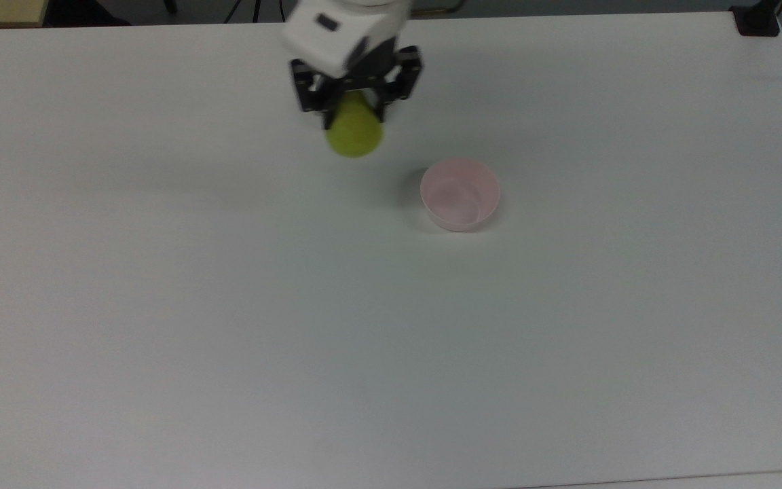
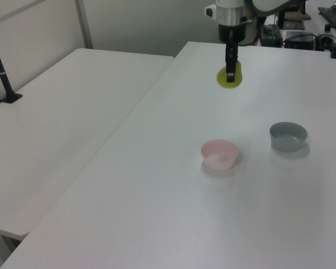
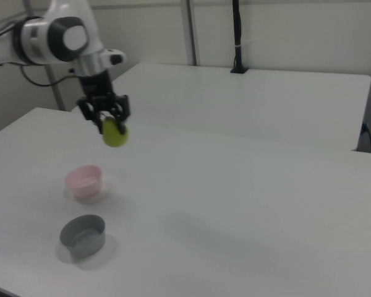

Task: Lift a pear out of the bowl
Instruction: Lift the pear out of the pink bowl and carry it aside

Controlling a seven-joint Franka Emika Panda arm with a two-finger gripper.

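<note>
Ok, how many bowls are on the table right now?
2. The small pale pink round bowl sits empty mid-table, and the grey round bowl stands apart from it, nearer the right view's bottom edge. The grey one is hidden in the top view.

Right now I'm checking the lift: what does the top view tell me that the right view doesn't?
Top view: the pink bowl's inside, seen from above, with nothing in it. Right view: the grey bowl, nearer the camera than the pink one, and the pear hanging well clear above the table. Both: the claw shut on the pear, away from the pink bowl.
</note>
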